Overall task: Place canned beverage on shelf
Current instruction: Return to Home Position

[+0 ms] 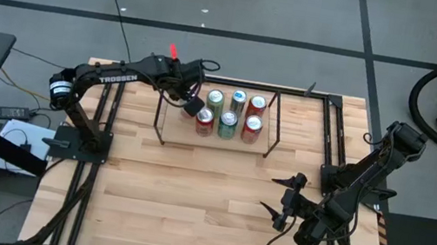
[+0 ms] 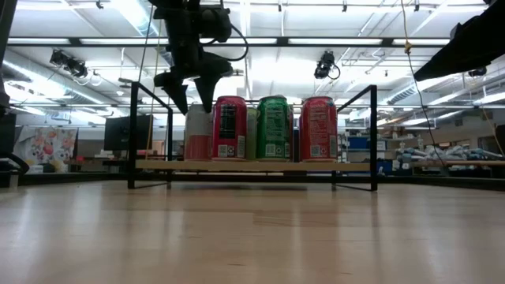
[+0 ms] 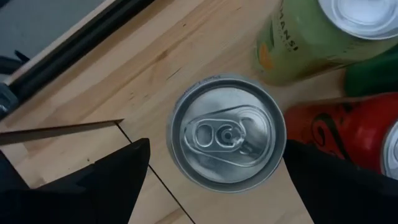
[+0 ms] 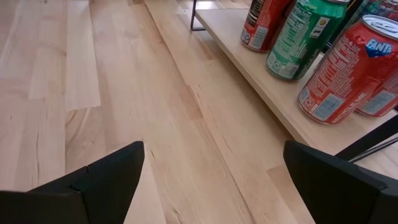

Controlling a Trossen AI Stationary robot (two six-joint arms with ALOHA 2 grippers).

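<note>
Silver-lidded orange-white can (image 3: pixel 227 134) stands on the shelf's (image 2: pixel 268 166) left end, below my left end effector (image 2: pixel 191 101), fingers spread. Next, I judge: go down toward the can. Right end effector (image 1: pixel 269 194) waits, spread.

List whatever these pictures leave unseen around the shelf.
- Low view: back cans mostly hidden behind the front cans.
- Left wrist view: the can below the left hand shows only from above; its side is unseen.
- High view: can print too small to read.
- Right wrist view: shelf cut off by the picture's edge.
</note>
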